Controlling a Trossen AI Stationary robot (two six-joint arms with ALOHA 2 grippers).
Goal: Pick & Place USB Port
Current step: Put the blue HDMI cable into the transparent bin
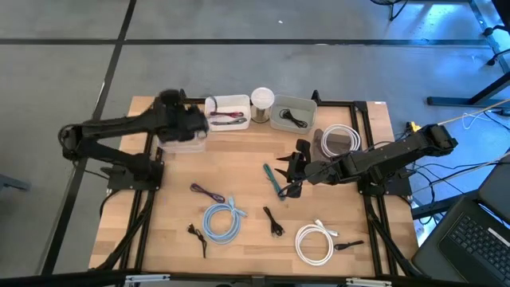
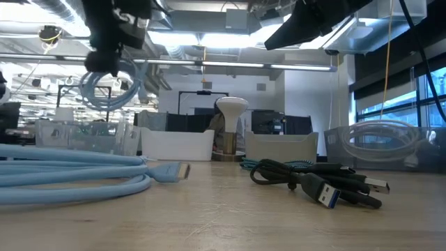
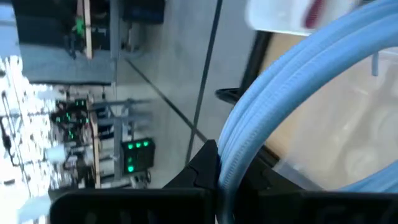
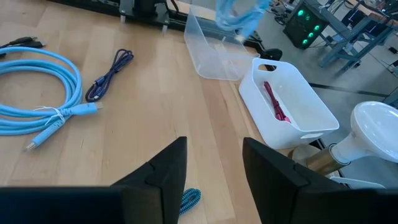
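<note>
The left end effector [image 2: 104, 59] hangs above the clear plastic bin [image 4: 214, 46] at the back left of the table [image 1: 239, 159], closed on a coiled light blue cable [image 3: 292, 99] that dangles beneath it, off the table. In the left wrist view the blue strands curve up and to the right from the dark fingers [image 3: 205, 165], with the clear bin at the right. Just to the side of this end effector sits a white bin [image 4: 289, 102] holding a red cable [image 4: 275, 102], then a white lamp [image 1: 262, 99] and a grey bin [image 1: 293, 113] with a black cable in it. The right end effector [image 4: 211, 171] hovers high over the middle of the table with its fingers apart and nothing between them; a teal cable [image 1: 273, 179] lies right beneath it. Ahead of it, toward the left arm, lie a purple cable [image 4: 109, 74] and a second light blue coil [image 1: 224, 219] flat on the wood. Nearer the front edge rest a black USB cable [image 2: 317, 183], a white coiled cable [image 1: 314, 242] and a small black cable [image 1: 196, 235]. Another white coil [image 1: 341, 140] sits behind the right arm.
</note>
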